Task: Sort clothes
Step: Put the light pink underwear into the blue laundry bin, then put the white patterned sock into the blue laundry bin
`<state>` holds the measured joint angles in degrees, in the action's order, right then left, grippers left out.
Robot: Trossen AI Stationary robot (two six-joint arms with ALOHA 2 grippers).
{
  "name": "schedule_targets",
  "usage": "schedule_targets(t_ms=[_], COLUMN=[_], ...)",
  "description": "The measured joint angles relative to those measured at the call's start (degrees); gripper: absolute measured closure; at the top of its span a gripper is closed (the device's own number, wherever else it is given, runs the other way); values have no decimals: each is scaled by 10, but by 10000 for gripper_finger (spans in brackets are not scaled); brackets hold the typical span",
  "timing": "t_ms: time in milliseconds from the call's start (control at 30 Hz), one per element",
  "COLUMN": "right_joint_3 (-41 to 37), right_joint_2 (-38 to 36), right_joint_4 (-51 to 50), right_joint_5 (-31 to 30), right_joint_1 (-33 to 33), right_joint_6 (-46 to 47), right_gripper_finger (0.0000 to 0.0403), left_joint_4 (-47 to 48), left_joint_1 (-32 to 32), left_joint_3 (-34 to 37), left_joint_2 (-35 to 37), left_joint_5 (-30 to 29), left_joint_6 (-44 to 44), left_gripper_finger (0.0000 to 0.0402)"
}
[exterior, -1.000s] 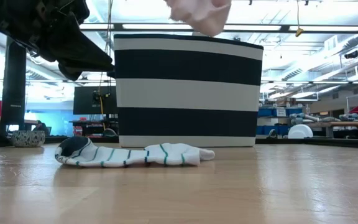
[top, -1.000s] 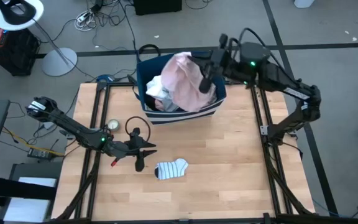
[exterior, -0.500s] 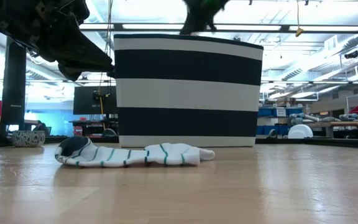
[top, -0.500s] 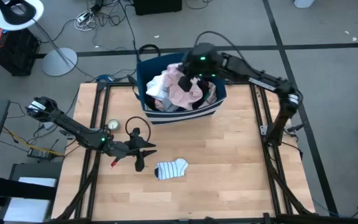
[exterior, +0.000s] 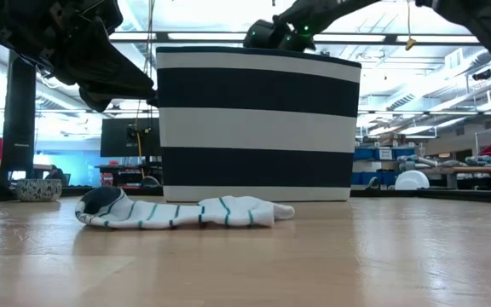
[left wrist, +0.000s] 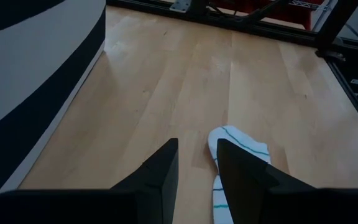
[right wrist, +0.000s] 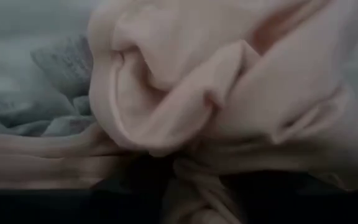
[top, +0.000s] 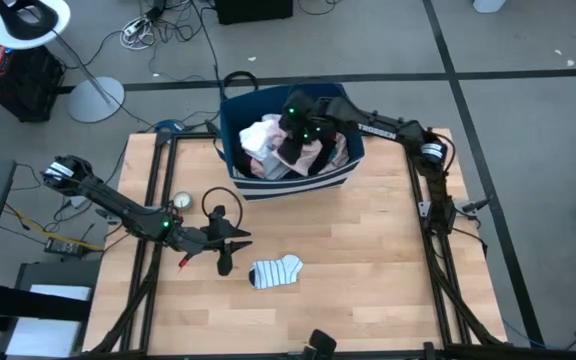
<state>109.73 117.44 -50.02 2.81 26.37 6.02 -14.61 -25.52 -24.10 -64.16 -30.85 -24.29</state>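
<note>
Left gripper [top: 226, 243]: hangs low over the light wooden tabletop [top: 368, 270] on the left side; its two dark fingers [left wrist: 160, 171] stand a little apart with nothing between them.
Striped sock: a white sock with thin teal stripes and a dark toe [top: 275, 271] lies flat on the wood just beyond the left gripper's fingertips, its near end showing past them in the left wrist view [left wrist: 235, 149]. The low view shows it stretched out in front of the bin [exterior: 177, 211], not touching it.
Striped bin: the navy blue fabric bin with white bands [top: 298, 183] stands at the far edge of the table, off to one side of the left gripper and directly under the right one.
Right gripper [top: 298, 128]: reaches down into the bin's open top, pressed among the clothes; its fingers are about half open, though whether they are moving cannot be told, and cloth fills its wrist view.
Pink garment: a soft pale pink piece of clothing [right wrist: 185, 93] bunches right in front of the right gripper, lying on the heap [top: 313, 152].
Other clothes: a white and grey crumple [top: 260, 140] lies in the bin beside the right gripper.
Progress: judged late; the other clothes are in the bin, and only the sock on the table remains to be put in.
</note>
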Motion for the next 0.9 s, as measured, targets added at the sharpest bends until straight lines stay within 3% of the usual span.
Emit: schedule_targets(t_ms=[200,433,900], right_joint_3=[-2,-3,-2], right_joint_2=[-19,-123,-299], right_joint_4=[-6,-8,-18], right_joint_5=[1,0,-2], right_joint_1=[1,4,-63], right_joint_6=[-1,-2,-4], right_gripper_finger=[175,178,179], left_joint_4=[0,4,-6], left_joint_1=[0,0,0], left_joint_3=[0,0,-41], left_joint_2=[0,-12,-129], left_joint_5=[0,16,101], left_joint_6=[0,0,-1], left_gripper_finger=[285,285,285])
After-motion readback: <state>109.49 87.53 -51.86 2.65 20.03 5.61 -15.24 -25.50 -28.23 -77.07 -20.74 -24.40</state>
